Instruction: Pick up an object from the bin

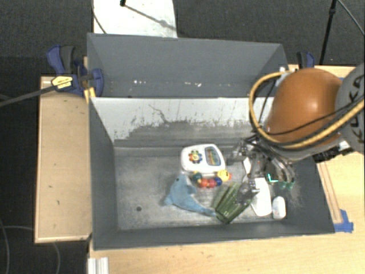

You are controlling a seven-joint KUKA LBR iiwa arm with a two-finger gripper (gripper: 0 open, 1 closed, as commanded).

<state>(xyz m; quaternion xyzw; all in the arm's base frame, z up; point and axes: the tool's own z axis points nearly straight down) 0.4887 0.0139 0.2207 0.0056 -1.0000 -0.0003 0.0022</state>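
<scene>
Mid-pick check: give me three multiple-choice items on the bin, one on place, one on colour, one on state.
1. The blue fish-shaped soft toy lies:
A) just left of the dark green flat block
B) against the back wall
C) in the far-left corner

2. The rounded plastic toy with coloured buttons has a body that is:
A) red
B) white
C) black

3. The green block:
A) stands upright
B) hangs in the air
C) lies on the grey metal bin floor

Answers:
1 A, it lies at the block's left end.
2 B, its shell is white.
3 C, it rests on the floor.
</scene>
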